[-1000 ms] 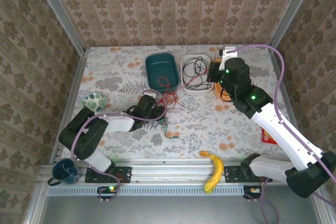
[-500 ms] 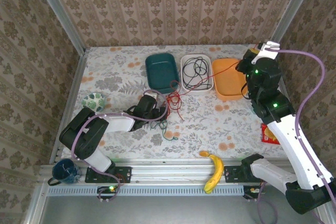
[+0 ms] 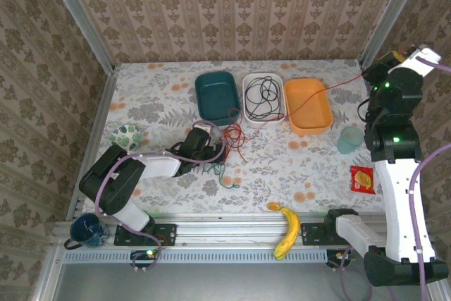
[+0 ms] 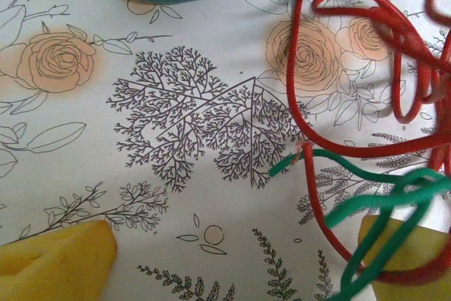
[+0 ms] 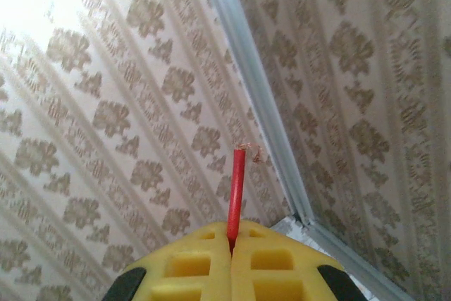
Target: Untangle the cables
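Between gridded yellow fingers (image 5: 190,267), the right gripper (image 5: 231,243) pinches thin red cable (image 5: 235,192).

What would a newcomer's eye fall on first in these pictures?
The red cable, pinched in the shut right gripper high at the far right corner, stretches taut over the orange tray. Its loose loops lie snarled with a green cable beneath the open left gripper. A black cable sits coiled in the white tray.

right claw (image 3: 371,75): I swung it to the far right corner
red cable (image 3: 320,94): pulled taut behind it
left claw (image 4: 236,248): opened wider
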Robot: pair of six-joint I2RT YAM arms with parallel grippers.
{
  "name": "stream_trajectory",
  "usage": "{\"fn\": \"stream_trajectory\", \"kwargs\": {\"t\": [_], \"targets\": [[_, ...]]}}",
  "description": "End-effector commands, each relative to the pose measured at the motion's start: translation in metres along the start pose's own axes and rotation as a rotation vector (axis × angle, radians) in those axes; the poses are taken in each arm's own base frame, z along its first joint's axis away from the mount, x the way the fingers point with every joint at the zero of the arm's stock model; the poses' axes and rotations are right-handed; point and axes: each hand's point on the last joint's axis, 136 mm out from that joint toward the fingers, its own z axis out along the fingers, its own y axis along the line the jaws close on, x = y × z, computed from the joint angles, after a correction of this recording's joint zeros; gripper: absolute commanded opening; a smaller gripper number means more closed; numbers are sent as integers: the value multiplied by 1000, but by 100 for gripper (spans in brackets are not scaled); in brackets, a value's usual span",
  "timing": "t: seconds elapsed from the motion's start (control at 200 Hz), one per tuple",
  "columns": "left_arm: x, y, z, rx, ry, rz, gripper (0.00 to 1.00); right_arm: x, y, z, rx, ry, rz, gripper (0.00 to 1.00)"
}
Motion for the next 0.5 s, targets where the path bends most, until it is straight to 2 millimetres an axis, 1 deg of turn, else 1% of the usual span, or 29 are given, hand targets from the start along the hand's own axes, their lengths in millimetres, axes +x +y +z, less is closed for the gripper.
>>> {"fn": "stream_trajectory", "kwargs": {"t": [0.0, 0.09, 0.185, 0.295, 0.345, 0.405, 0.495], "targets": [[64, 51, -6, -197, 204, 0, 93, -12, -6, -4, -5, 1, 71, 0], [64, 51, -6, -201, 203, 0, 93, -16, -8, -3, -15, -1, 93, 0], [63, 52, -6, -206, 200, 4, 93, -20, 1, 1, -67, 11, 110, 0], [62, 54, -6, -220, 197, 10, 93, -25, 24, 3, -190, 25, 122, 0], [62, 55, -5, -228, 198, 12, 93, -28, 41, 2, -275, 29, 119, 0], [61, 56, -5, -236, 198, 16, 93, -32, 56, 2, -351, 33, 123, 0], [59, 56, -5, -238, 194, 17, 93, -39, 70, 0, -416, 28, 123, 0]]}}
